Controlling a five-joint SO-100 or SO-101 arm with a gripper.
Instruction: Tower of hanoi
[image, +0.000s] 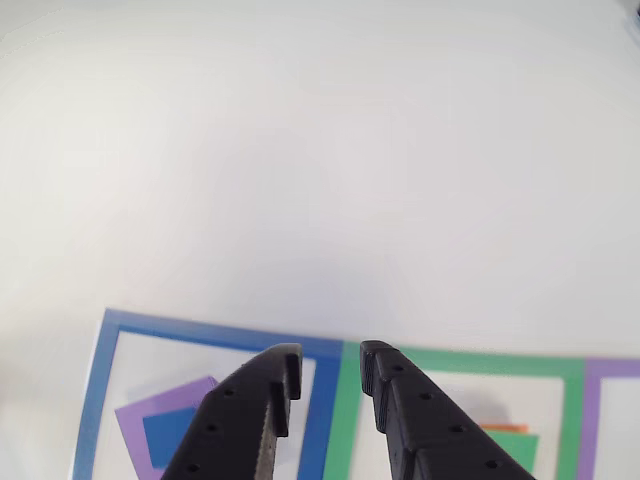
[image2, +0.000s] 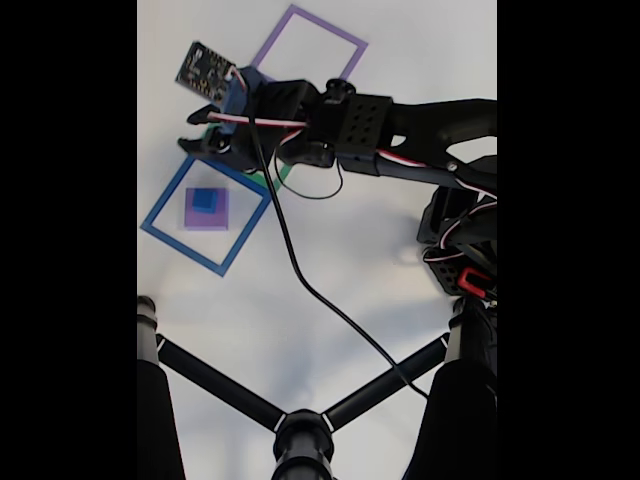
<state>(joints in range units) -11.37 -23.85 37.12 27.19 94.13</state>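
Purple block (image: 137, 423) with blue block (image: 168, 432) on top sits in the blue outline (image: 95, 385); green block (image: 518, 447) over orange (image: 505, 428) in the green outline. Gripper (image: 331, 382) hovers between, fingers apart, empty. Centre over blue block before descending.

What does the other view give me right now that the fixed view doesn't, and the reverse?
The other view alone shows the open gripper fingertips with nothing between them, plus the green block with an orange block edge peeking from under it inside the green tape outline. The fixed view alone shows most of the arm, its cable and most of the purple tape outline. Both show the blue block on the purple block within the blue tape outline.
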